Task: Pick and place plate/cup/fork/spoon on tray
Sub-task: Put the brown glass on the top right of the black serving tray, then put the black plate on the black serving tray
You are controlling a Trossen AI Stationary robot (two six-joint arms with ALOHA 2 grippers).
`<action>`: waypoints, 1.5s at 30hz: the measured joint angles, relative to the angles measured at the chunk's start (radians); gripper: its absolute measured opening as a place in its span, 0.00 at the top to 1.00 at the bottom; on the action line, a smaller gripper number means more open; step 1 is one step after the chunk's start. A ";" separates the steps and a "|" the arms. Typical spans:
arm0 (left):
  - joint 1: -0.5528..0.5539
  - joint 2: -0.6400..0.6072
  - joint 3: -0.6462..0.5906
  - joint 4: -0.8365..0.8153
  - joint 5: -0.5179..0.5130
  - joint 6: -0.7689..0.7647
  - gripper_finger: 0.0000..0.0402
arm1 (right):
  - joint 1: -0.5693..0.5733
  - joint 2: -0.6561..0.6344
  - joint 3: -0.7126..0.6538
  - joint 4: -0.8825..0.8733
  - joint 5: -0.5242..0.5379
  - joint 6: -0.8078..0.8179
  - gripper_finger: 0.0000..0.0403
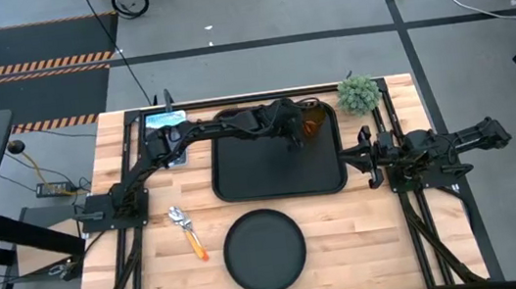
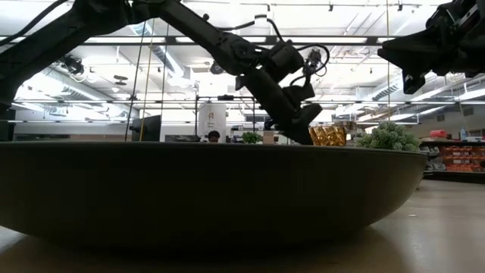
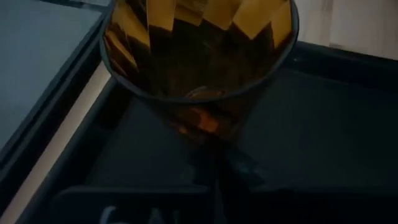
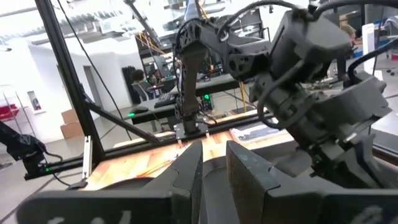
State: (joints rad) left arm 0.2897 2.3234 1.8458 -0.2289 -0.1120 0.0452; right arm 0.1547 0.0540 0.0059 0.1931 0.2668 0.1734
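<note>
The plate (image 1: 265,251) lay at the table's near edge: stiff, best pinched at its rim. Toward the far edge, the left gripper (image 1: 298,131) had its jaws by the light, slippery cup (image 1: 313,122) over the tray (image 1: 279,167); whether they gripped the cup was unclear. The right gripper (image 1: 366,157) waited, jaws slightly parted.

High view is looking straight down over the whole bench (image 1: 349,242). Low view is sitting at bench height, hard against the plate (image 2: 212,189) (both views sharing it).
</note>
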 joint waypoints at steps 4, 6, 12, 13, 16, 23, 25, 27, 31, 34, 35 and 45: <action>0.000 0.001 0.000 0.046 0.000 -0.008 0.97 | 0.000 0.000 0.000 0.010 0.000 0.000 0.81; 0.000 0.001 0.000 0.082 0.000 -0.008 0.97 | 0.000 0.000 0.000 0.012 0.000 0.000 0.81; 0.007 0.001 0.000 0.119 0.000 0.000 0.97 | 0.000 0.000 0.000 0.015 0.000 0.000 0.81; 0.010 0.001 0.000 0.118 0.000 0.000 0.97 | 0.000 0.000 0.000 0.015 0.000 0.000 0.81; 0.016 0.001 0.000 0.097 0.000 -0.001 0.97 | 0.000 0.000 0.000 0.015 0.000 0.000 0.81; 0.016 0.001 0.001 0.122 0.004 0.021 0.97 | 0.000 0.000 0.000 0.015 0.000 0.000 0.81; 0.016 -0.004 0.002 0.085 0.022 0.024 0.97 | 0.000 0.000 0.000 0.015 0.000 0.000 0.81; 0.010 -0.023 0.000 0.008 0.064 0.022 0.97 | 0.000 0.000 0.000 0.015 0.000 0.000 0.81; -0.025 -0.093 0.002 -0.107 0.075 0.053 0.97 | 0.000 0.000 0.000 0.015 0.000 0.000 0.81; -0.066 -0.123 0.003 -0.210 0.080 0.078 0.97 | 0.000 0.000 0.000 0.015 0.000 0.000 0.81; -0.079 -0.129 0.002 -0.244 0.083 0.080 0.97 | 0.000 0.000 0.000 0.015 0.000 0.000 0.81; -0.215 -0.157 -0.070 -0.433 0.081 0.150 0.97 | 0.000 0.000 0.000 0.015 0.000 0.000 0.81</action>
State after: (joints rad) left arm 0.0750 2.1663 1.7757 -0.6614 -0.0308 0.1955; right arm 0.1543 0.0540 0.0059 0.2080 0.2668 0.1734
